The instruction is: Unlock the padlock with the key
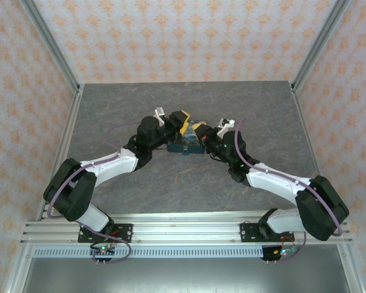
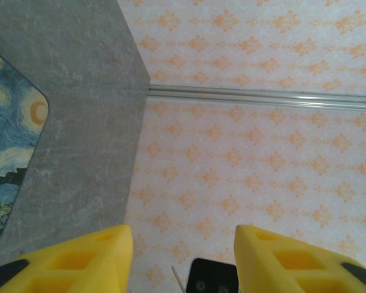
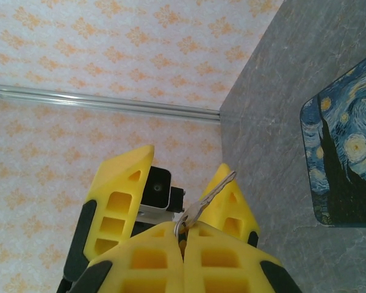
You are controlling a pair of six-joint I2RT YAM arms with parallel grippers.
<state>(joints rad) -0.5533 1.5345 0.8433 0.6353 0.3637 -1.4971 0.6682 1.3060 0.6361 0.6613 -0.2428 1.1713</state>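
My right tool (image 3: 183, 235) clenches the key (image 3: 205, 196) and faces my left tool (image 2: 183, 235), which stands released and empty, near the printed box (image 3: 348, 152).

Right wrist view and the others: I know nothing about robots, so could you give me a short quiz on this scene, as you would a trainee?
1. True or false: the right jaws are shut on the key.
2. The Starry Night box rests on: A) the grey table; B) the metal rail; C) the left arm.
3. In one word, how do the left jaws stand?

Key: 1 true; 2 A; 3 open.
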